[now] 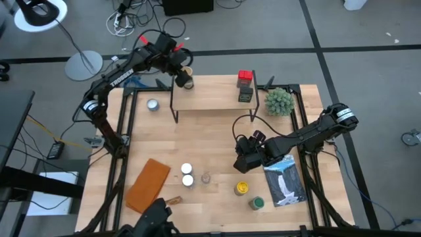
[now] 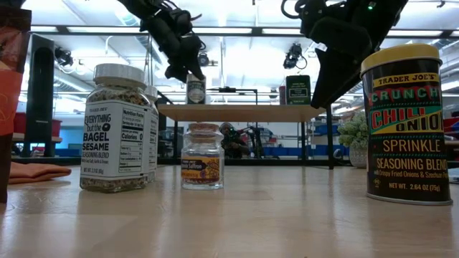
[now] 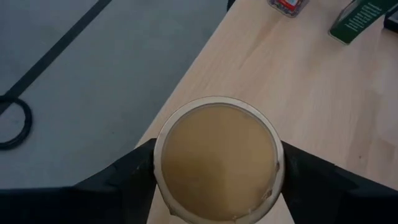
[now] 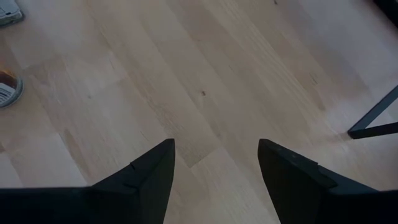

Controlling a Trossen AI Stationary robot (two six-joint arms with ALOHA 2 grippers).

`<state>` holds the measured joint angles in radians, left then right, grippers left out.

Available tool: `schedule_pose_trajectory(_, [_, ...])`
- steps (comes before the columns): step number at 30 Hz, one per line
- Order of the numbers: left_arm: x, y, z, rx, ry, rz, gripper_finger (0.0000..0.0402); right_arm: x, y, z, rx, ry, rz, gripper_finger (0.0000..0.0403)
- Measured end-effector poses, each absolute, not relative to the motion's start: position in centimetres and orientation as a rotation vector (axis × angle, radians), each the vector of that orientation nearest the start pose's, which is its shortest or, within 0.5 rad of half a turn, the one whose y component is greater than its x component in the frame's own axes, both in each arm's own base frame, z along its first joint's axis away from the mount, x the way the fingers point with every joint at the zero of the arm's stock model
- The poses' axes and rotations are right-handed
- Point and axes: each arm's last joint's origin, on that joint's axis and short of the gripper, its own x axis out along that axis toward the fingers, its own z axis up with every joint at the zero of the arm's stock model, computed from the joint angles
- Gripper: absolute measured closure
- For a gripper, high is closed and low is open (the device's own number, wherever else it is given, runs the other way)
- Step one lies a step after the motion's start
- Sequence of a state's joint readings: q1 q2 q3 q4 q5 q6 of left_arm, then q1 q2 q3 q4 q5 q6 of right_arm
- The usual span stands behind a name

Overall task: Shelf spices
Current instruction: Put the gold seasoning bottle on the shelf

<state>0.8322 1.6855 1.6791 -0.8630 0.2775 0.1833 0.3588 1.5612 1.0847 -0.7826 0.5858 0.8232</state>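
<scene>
Tan-lidded jar [image 3: 218, 158] between left end effector [image 3: 217, 180] fingers

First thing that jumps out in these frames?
The left gripper holds a tan-lidded jar at the left end of the shelf. The right gripper hangs open and empty over the bare table. More jars wait near the front edge.

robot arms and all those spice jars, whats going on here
The left gripper has its fingers around a tan-lidded jar at the left end of the shelf, while a red-topped jar and a dark tin already stand at the right end. The right gripper hovers open and empty over the table. Several spices wait near the front edge.
</scene>
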Motion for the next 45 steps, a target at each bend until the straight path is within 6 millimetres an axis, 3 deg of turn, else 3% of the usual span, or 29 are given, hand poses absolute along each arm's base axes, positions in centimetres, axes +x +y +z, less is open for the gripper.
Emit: schedule_pose_trajectory(45, [24.0, 25.64, 35.49, -0.268, 0.815, 0.475, 0.0101, 27.82, 8.73, 22.11, 0.15, 0.938, -0.613, 0.0173])
